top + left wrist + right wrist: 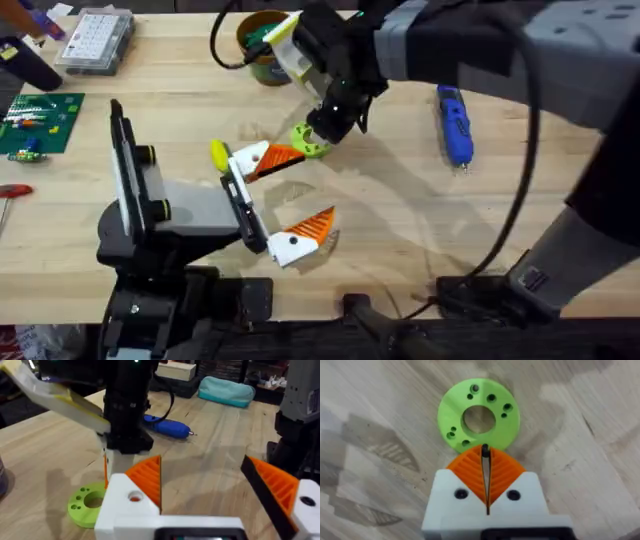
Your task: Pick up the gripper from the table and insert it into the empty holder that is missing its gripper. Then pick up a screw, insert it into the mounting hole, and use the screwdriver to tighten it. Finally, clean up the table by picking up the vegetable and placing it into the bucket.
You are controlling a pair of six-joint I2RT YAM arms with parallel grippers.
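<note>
A lime-green disc with a centre hole, lies flat on the wooden table near the middle. My right gripper [326, 128] reaches across and hangs right over it. In the right wrist view its orange pads [470, 467] are pressed together, shut, with the tips at the edge of the disc [479, 415]. My left gripper [290, 197] stands open just in front of the disc; the left wrist view shows the disc [86, 505] beside its fingers [142, 485]. The bucket [262, 45] stands at the back. The blue screwdriver [455, 125] lies to the right.
A clear parts box [95, 40] and a green circuit board [40, 120] sit at the far left, and a red-handled tool [10, 190] lies at the left edge. A black cable loops near the bucket. A teal pouch [227, 391] lies on the far end of the table.
</note>
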